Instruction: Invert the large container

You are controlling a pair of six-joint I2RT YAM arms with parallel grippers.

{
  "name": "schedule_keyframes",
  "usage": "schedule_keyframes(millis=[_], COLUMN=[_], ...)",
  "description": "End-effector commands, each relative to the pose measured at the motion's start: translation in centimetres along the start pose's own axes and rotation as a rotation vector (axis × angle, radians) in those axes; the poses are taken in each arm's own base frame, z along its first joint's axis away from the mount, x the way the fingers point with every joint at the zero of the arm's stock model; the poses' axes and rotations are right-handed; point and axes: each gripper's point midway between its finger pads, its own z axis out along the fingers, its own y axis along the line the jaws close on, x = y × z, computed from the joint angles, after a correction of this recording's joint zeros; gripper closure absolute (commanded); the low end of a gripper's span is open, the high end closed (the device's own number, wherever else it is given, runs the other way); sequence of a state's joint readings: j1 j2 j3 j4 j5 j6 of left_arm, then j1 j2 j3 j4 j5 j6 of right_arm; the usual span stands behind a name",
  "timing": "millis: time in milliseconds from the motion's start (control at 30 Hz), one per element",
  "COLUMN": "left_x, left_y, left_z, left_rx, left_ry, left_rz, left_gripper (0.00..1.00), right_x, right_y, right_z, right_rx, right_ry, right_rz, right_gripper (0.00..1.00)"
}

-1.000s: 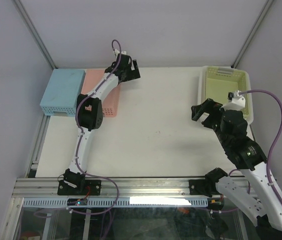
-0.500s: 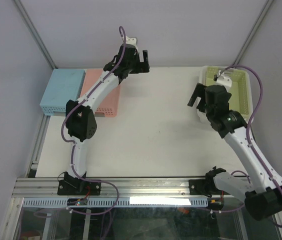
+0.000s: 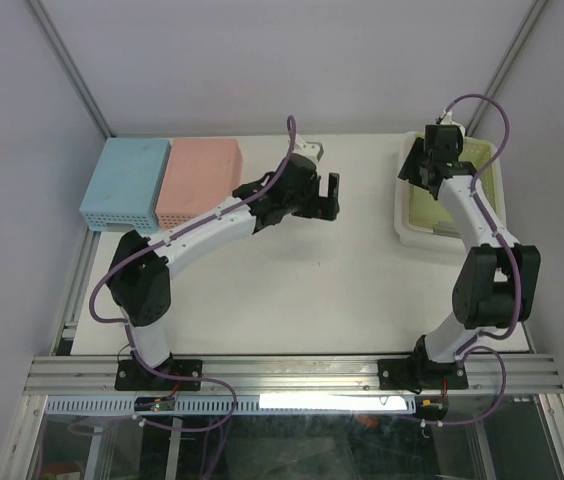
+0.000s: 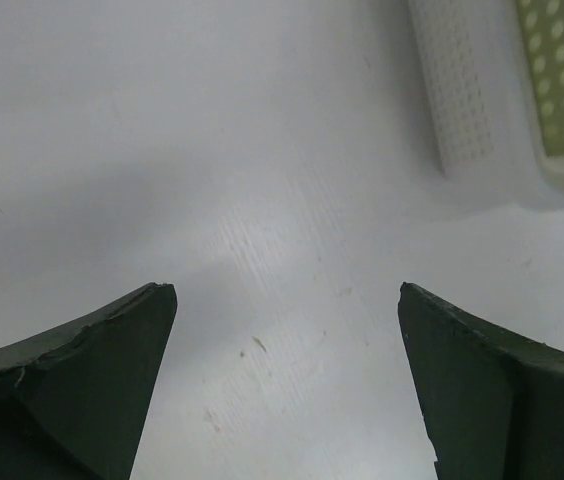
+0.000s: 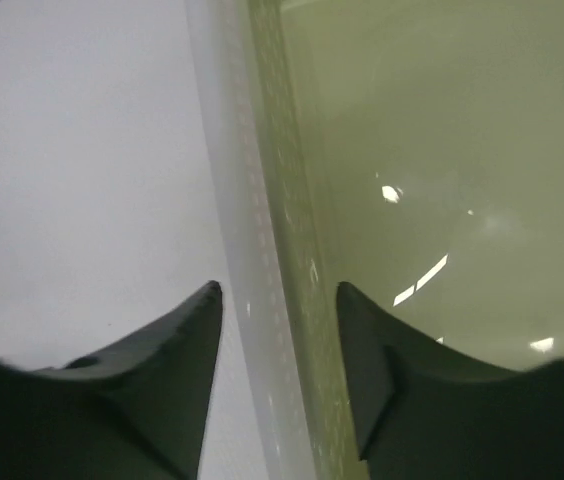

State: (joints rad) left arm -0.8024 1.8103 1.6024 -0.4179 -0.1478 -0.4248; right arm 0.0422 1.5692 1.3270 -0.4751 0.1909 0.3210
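Large container (image 3: 420,212) at the far right corner of the desk (image 3: 342,290), standing right way up with its mouth open to the ceiling: white perforated walls, pale yellow-green inside.

Right gripper (image 3: 409,176) down at the container's left wall, the side facing the middle of the desk. From the right wrist camera, gripper (image 5: 277,290) parted astride that wall (image 5: 262,200), one finger outside over the desk, the other inside over the yellow-green floor. Nothing clamped; cannot tell whether either pad touches the wall.

Left gripper (image 3: 320,208) above bare desk in the far half, near the middle, well apart from the container. From the left wrist camera, gripper (image 4: 287,290) spread wide with nothing between its fingers but desk surface; a corner of the container (image 4: 457,100) in the upper right of that view.

Blue box (image 3: 122,185) and pink box (image 3: 197,182) side by side and touching at the far left corner, the blue one nearer the left edge.
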Motion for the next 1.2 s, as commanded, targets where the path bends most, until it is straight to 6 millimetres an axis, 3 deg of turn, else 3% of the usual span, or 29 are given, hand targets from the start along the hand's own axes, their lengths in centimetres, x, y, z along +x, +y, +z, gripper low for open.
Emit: schedule_keyframes(millis=[0,67,200,433,600,767,833,967,1167], left_x=[3.2,5.0,7.3,7.5,7.5,7.4,7.1,6.7,6.3], left_y=[-4.1,-5.1,-5.9,-6.3,-6.1,-7.9,-8.2,-8.3,-8.4], left_z=[-1.3,-1.4,-1.4,-1.2,-1.7,-2.5,-2.7,-2.8,-2.9], left_rx=[0.075,0.094,0.1,0.111,0.107,0.196,0.208,0.206,0.211], left_ry=[0.031,0.063,0.103,0.106,0.104,0.137,0.135,0.125,0.115], left_rz=[-0.083,-0.08,-0.09,-0.081,-0.105,-0.107,-0.113,-0.12,-0.13], left_gripper=[0.01,0.01,0.01,0.01,0.01,0.01,0.01,0.01,0.01], right_x=[-3.5,-3.7,-3.8,-4.0,-7.4,-11.3,-12.1,-13.1,-13.2], right_y=[0.8,0.4,-0.3,-0.7,-0.9,-0.9,-0.9,-1.2,-1.5], right_z=[1.6,2.0,2.4,1.9,-3.1,-9.8,-11.4,-13.4,-13.6], right_rx=[-0.045,-0.04,-0.034,-0.037,-0.037,-0.067,-0.072,-0.062,-0.053], right_ry=[-0.058,-0.06,-0.048,-0.038,-0.156,-0.306,-0.334,-0.378,-0.381], right_rz=[-0.025,-0.022,-0.025,-0.043,-0.039,-0.026,-0.028,-0.032,-0.041], right_gripper=[0.55,0.66,0.74,1.0,1.0,1.0,1.0,1.0,1.0])
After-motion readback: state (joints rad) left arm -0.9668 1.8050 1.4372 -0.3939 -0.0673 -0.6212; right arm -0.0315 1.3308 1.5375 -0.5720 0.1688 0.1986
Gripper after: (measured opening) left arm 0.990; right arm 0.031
